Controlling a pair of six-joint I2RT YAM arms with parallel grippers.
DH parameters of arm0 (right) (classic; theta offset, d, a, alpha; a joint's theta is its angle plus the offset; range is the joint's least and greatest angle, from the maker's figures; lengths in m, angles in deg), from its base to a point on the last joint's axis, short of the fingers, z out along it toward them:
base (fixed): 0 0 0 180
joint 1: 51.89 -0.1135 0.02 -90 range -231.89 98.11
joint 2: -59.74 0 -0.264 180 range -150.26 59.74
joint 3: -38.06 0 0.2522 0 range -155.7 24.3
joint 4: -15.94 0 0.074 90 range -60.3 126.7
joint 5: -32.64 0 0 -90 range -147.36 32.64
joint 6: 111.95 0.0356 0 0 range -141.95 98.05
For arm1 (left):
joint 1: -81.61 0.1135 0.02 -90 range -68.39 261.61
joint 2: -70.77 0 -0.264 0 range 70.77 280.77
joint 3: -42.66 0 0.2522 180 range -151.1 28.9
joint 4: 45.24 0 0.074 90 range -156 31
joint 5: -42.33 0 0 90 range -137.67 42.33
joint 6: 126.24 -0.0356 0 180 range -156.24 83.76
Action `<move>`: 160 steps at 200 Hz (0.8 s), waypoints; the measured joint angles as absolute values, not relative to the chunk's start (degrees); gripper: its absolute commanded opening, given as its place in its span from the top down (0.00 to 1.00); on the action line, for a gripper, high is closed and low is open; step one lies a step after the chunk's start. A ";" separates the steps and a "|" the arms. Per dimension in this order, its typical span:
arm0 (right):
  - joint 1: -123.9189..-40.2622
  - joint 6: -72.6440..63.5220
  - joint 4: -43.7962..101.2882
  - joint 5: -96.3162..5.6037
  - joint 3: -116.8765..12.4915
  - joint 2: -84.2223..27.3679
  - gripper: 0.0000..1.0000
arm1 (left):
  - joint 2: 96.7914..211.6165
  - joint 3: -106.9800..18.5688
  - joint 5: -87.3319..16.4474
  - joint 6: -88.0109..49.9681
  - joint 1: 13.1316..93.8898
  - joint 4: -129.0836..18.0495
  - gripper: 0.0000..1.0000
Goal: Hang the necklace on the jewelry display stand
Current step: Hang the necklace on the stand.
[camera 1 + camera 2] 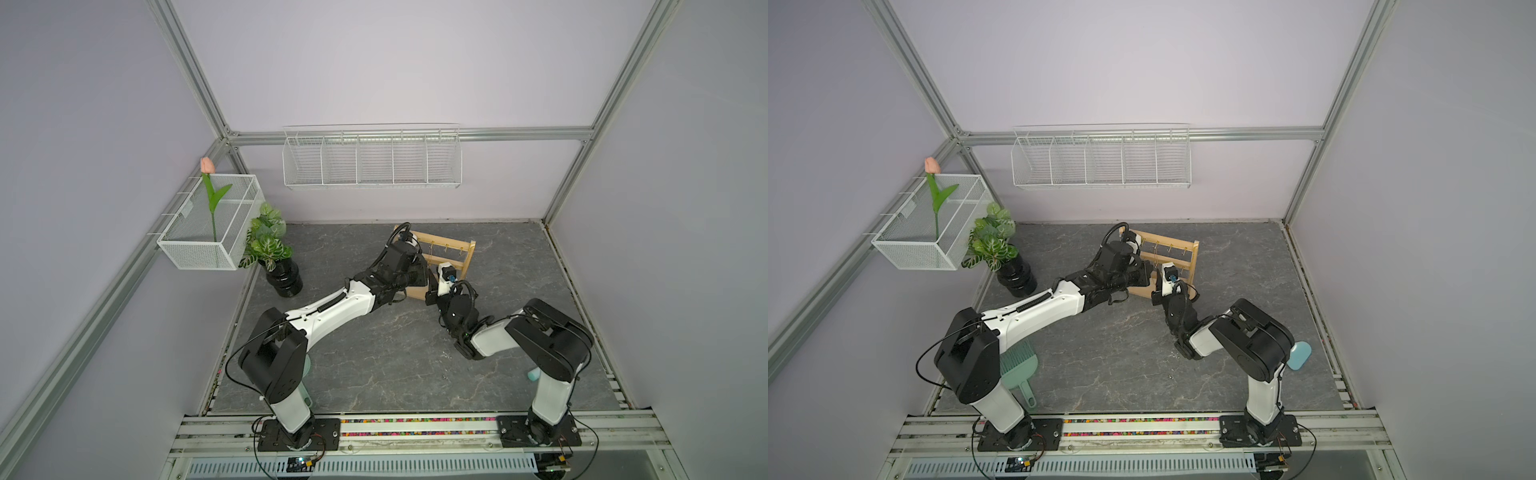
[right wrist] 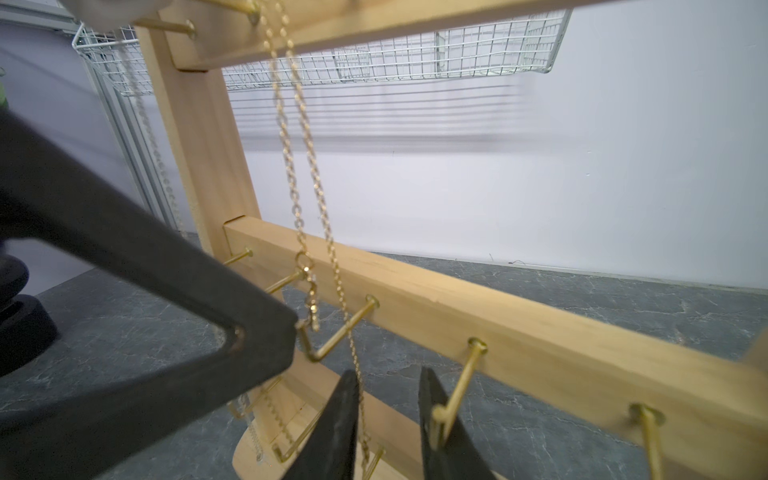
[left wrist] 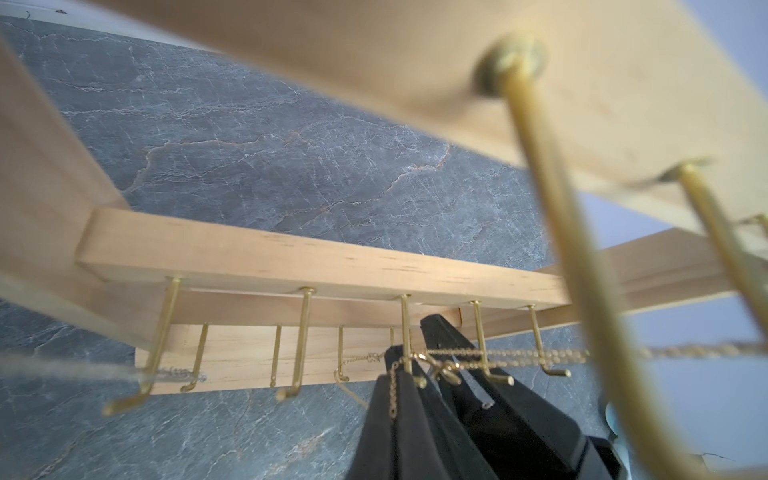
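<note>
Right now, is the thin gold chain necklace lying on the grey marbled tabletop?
No, the necklace hangs down the rails of the light wooden jewelry stand.

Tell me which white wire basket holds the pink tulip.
The white fine-mesh box basket beside the potted plant; the long divided basket hangs on the back wall.

Left pincer (image 3: 413,345) clamped, right pincer (image 2: 388,376) parted, tips close.

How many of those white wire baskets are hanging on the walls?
2. The long divided basket hangs on the back wall. The mesh basket hangs on the left wall, holding a pink tulip, next to the potted plant. None seems hidden.
</note>
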State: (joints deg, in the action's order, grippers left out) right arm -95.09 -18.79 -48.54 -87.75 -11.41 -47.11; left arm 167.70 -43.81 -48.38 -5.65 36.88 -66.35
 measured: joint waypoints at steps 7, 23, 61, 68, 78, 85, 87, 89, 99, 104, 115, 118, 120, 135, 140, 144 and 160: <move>-95.07 -18.74 -48.54 -87.55 -11.41 -47.15 0.68 | 167.61 -43.52 -48.38 -5.67 36.88 -66.05 1.00; -94.98 -18.53 -48.63 -87.03 -11.41 -47.15 0.68 | 167.00 -42.56 -48.36 -5.94 36.88 -65.46 1.00; -94.96 -18.11 -48.58 -86.35 -11.62 -47.24 0.80 | 166.83 -42.32 -48.73 -6.85 36.88 -65.22 1.00; -94.85 -17.98 -48.61 -86.26 -11.78 -47.26 0.82 | 166.78 -42.32 -48.91 -7.01 36.88 -65.22 1.00; -94.70 -17.89 -48.54 -86.17 -11.95 -47.29 0.84 | 166.76 -42.32 -49.02 -7.25 36.88 -65.22 1.00; -94.61 -17.74 -48.56 -86.09 -12.00 -47.39 0.85 | 166.76 -42.32 -49.15 -7.44 36.88 -65.22 1.00; -94.59 -17.72 -48.58 -86.09 -12.02 -47.44 0.85 | 166.76 -42.32 -49.17 -7.51 36.88 -65.22 1.00; -94.56 -17.67 -48.63 -86.06 -12.02 -47.46 0.86 | 166.76 -42.32 -49.19 -7.58 36.88 -65.22 1.00; -94.45 -17.65 -48.63 -86.02 -12.06 -47.55 0.87 | 166.76 -42.32 -49.30 -8.08 36.88 -65.22 1.00; -94.43 -17.67 -48.63 -86.00 -12.08 -47.55 0.87 | 166.76 -42.32 -49.32 -8.34 36.88 -65.22 1.00; -94.39 -17.65 -48.63 -85.98 -12.08 -47.55 0.88 | 166.76 -42.34 -49.32 -8.95 36.88 -65.22 1.00; -94.39 -17.65 -48.63 -85.96 -12.08 -47.55 0.88 | 166.76 -42.34 -49.32 -9.17 36.88 -65.24 1.00; -94.39 -17.65 -48.63 -85.96 -12.08 -47.55 0.88 | 166.76 -42.34 -49.32 -9.26 36.88 -65.24 1.00; -94.35 -17.65 -48.63 -85.82 -12.08 -47.55 0.88 | 166.76 -42.47 -49.32 -10.07 36.88 -65.30 1.00; -94.35 -17.65 -48.65 -85.80 -12.08 -47.55 0.89 | 166.76 -42.56 -49.30 -10.37 36.88 -65.30 1.00; -94.35 -17.67 -48.63 -85.80 -12.08 -47.55 0.89 | 166.76 -42.63 -49.32 -10.57 36.86 -65.33 1.00; -94.35 -17.65 -48.65 -85.78 -12.08 -47.55 0.89 | 166.76 -43.24 -49.85 -11.73 36.46 -65.72 1.00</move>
State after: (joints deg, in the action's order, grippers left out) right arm -94.35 -17.65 -48.65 -85.78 -12.08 -47.55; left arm 166.76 -43.24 -49.85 -11.73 36.46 -65.72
